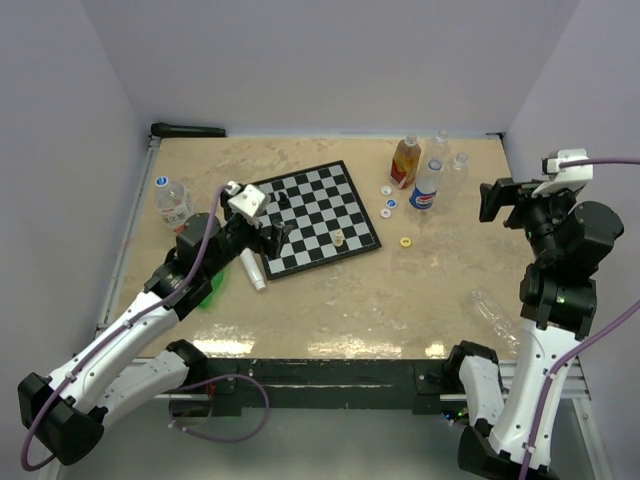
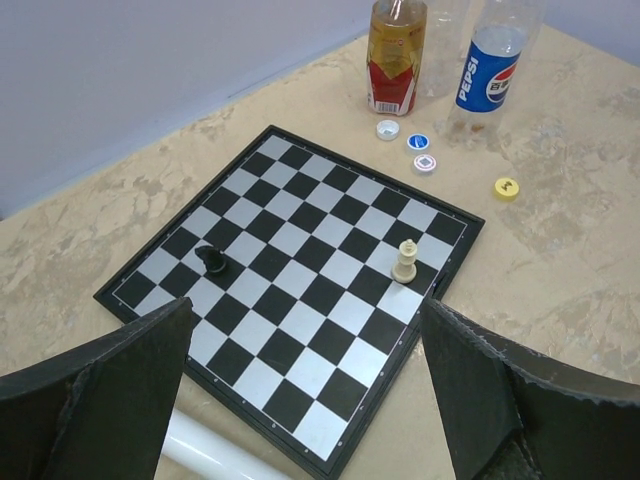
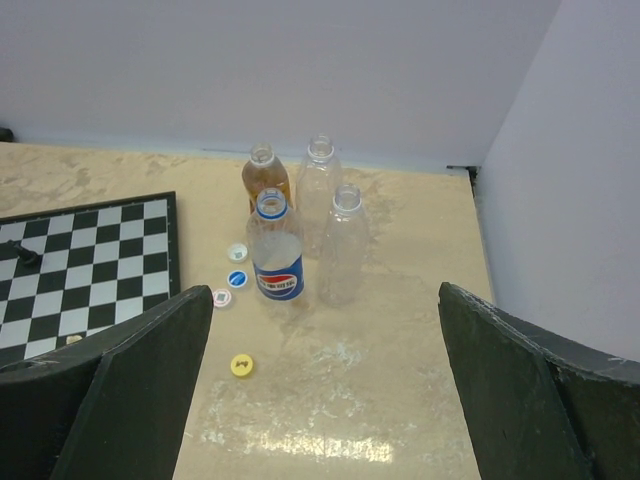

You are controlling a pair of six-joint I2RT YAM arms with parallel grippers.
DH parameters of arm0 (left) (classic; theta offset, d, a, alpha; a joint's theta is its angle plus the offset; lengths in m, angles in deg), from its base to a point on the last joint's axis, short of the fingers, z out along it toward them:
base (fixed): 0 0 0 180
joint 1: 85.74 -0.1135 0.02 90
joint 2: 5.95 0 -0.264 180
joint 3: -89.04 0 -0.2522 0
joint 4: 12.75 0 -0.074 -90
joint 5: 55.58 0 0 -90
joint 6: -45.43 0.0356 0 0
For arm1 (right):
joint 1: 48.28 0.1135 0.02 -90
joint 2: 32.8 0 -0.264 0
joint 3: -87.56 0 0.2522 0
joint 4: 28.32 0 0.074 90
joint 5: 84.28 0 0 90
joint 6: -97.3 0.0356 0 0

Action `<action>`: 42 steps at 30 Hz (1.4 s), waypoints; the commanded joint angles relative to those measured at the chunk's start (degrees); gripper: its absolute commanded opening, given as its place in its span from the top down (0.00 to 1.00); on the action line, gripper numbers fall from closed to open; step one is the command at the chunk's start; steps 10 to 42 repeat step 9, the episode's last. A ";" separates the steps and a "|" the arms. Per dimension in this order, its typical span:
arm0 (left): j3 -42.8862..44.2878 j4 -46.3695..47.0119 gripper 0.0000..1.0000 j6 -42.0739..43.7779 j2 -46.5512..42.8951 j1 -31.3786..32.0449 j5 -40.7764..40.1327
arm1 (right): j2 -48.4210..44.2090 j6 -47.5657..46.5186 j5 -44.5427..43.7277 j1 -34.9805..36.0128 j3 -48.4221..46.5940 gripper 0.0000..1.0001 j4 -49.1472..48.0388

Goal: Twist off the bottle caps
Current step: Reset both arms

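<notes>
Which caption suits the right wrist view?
Four open plastic bottles near four loose round plastic caps and a checkered chessboard.

Bottle caps point(image 1: 387, 211) between chessboard point(image 1: 320, 200) and bottles point(image 1: 426, 188), bottles right of the board

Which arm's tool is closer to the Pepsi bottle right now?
Right. The right tool hangs right of the Pepsi bottle; the left tool is across the chessboard, leftward.

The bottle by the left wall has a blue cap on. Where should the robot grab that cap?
Grip the cap by its round side, with fingers on opposite sides, coming straight down from above. The bottle seems to stand upright, so the cap sits on top and is free all round. The open left gripper is the nearer one.
</notes>
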 commanded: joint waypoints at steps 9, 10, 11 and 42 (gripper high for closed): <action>-0.57 3.93 0.00 1.07 -2.10 -0.27 -0.69 | -1.50 1.03 -2.93 -0.69 0.85 0.02 -1.68; -0.57 3.93 0.00 1.07 -2.10 -0.27 -0.69 | -1.50 1.03 -2.93 -0.69 0.85 0.02 -1.68; -0.57 3.93 0.00 1.07 -2.10 -0.27 -0.69 | -1.50 1.03 -2.93 -0.69 0.85 0.02 -1.68; -0.57 3.93 0.00 1.07 -2.10 -0.27 -0.69 | -1.50 1.03 -2.93 -0.69 0.85 0.02 -1.68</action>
